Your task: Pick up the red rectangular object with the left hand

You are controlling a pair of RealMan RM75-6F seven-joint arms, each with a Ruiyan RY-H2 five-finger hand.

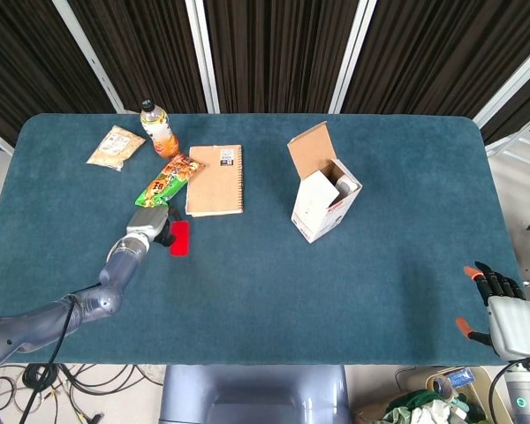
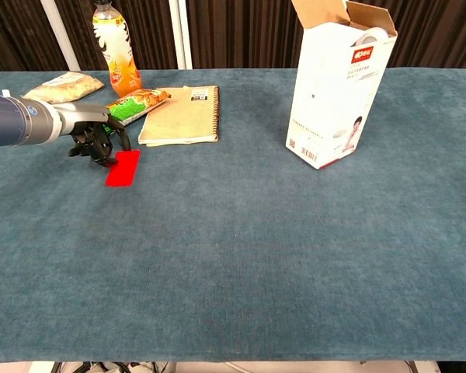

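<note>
The red rectangular object lies flat on the blue tablecloth, just below the notebook's left corner; the chest view shows the red object in the left half of the table. My left hand sits right at its left far edge, fingers pointing down and touching or almost touching the red corner. It holds nothing. My right hand hovers off the table's near right corner, fingers spread and empty; the chest view does not show it.
A green snack packet and a brown spiral notebook lie just beyond the left hand. An orange drink bottle and a pale snack bag stand further back. An opened white carton stands mid-table.
</note>
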